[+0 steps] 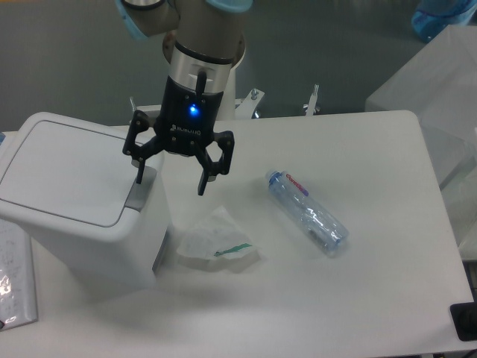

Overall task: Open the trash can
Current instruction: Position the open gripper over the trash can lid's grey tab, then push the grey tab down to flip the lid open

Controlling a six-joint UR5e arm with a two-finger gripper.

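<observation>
Arm's upper links cut off by top edge; only the wrist and black tool body show, a blue light lit on its front. Trash can (71, 205) at table's left side, its left edge cut by the frame; lid flat and closed. Grey push-button tab (139, 190) on the right edge, partly hidden behind 1 fingertip; contact cannot be told.

Arm comes down from above, wrist tilted, fingers pointing down. Gripper (171, 181) hangs at the can's back right corner, jaws spread wide, nothing between them: 1 finger over the tab, the other beyond the can's side, above bare table (373, 298).

Crumpled clear wrapper (218, 246) with a green streak lies just beside the can's base. Clear plastic bottle (307, 213) lies on its side, well apart to the right.
</observation>
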